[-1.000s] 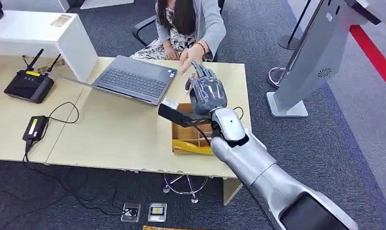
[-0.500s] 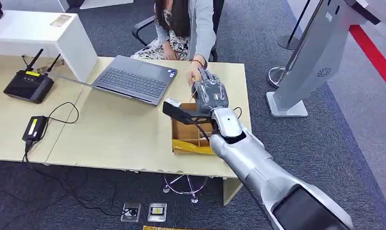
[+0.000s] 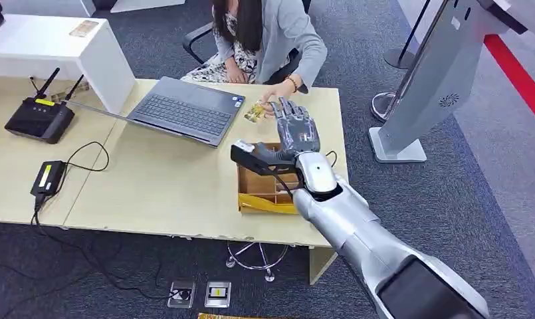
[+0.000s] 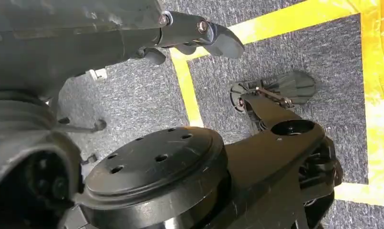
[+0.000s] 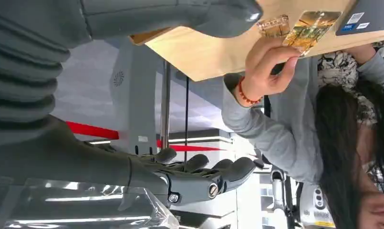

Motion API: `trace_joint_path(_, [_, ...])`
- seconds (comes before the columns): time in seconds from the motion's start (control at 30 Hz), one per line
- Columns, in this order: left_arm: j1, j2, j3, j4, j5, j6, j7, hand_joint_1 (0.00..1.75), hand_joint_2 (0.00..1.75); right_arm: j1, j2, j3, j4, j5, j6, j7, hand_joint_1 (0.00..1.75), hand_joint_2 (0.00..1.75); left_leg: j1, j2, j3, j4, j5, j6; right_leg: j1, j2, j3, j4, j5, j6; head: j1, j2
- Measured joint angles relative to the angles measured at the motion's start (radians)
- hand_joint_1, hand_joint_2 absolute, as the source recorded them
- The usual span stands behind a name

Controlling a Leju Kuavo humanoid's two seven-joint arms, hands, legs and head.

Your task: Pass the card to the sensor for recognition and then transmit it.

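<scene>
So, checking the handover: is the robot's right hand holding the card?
No, the person's hand holds the card; the right hand is empty.

I can't read a single word or number anywhere: the yellow label on the router [image 3: 38, 117], the stickers on the laptop [image 3: 185, 109] and the print on the card [image 3: 254, 111] are all too small or blurred.

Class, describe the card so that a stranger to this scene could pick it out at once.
Start at the pale wooden desk and find the open laptop. Just past its right corner, a seated person's hand holds the card tilted up just above the desktop. It is small, gold-patterned and glossy, unlike the matte cardboard box nearby.
</scene>
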Motion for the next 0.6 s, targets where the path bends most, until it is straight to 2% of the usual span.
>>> trace_joint_path(0.2, [0.0,0.0,0.0,0.0,0.0,-0.002,0.0,0.0,0.0,0.0,-0.002,-0.003,0.011,-0.003,-0.002,0.001,0.0,0.0,0.0,0.0,0.0,0.0,0.0,0.0,0.0,0.0,0.0,0.0,0.0,0.0,0.0,0.0])
trace_joint_path(0.3, [0.0,0.0,0.0,0.0,0.001,-0.009,0.0,0.0,0.0,0.0,-0.024,-0.029,0.012,-0.036,-0.026,0.0,0.0,0.0,0.0,0.0,0.001,0.0,0.0,0.0,0.0,0.0,0.0,0.0,0.0,0.0,0.0,0.0])
trace_joint_path(0.4, [0.003,0.003,0.0,0.0,0.004,-0.02,0.0,0.0,0.0,0.001,-0.074,-0.065,0.016,-0.097,-0.028,-0.002,0.0,0.0,0.0,0.0,0.001,0.0,0.0,0.0,0.0,0.0,0.0,-0.001,0.0,0.0,0.0,0.0])
trace_joint_path(0.6, [0.009,0.015,0.0,0.002,0.022,-0.03,0.002,0.0,0.0,0.011,-0.258,-0.237,0.031,-0.347,-0.018,-0.016,0.0,0.0,-0.002,-0.001,0.0,0.002,0.0,0.001,-0.001,-0.002,0.001,-0.002,0.001,0.001,0.0,0.0])
